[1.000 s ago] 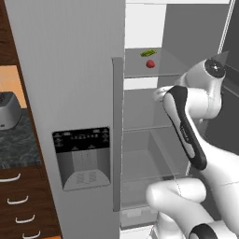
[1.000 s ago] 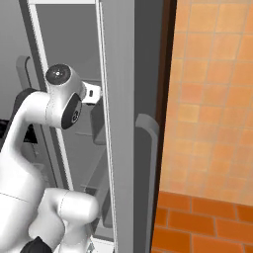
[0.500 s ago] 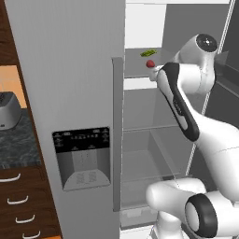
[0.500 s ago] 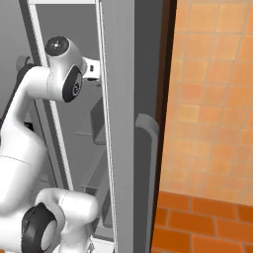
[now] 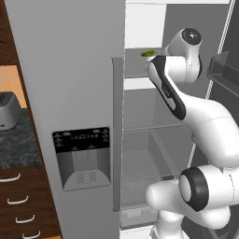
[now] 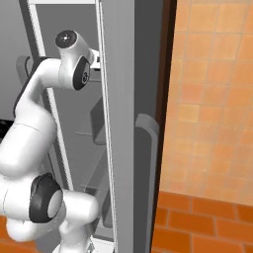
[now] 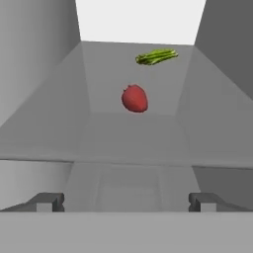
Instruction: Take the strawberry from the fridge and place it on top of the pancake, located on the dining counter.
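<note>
A: From the left base view, why is your arm reaching so high?

B: It aims at the upper shelf of the fridge (image 5: 84, 70), where the green leafy item (image 5: 149, 53) lies. The door edge stands close on its left, so keep clear of it.

A: And the right base view?

B: Your arm passes just inside the door; little side room.

A: The hand view?

B: The strawberry (image 7: 134, 98) sits mid-shelf, apart from the greens behind it. Your fingers (image 7: 49, 201) stand wide apart, holding nothing. Open shelf lies ahead; walls flank both sides.
</note>
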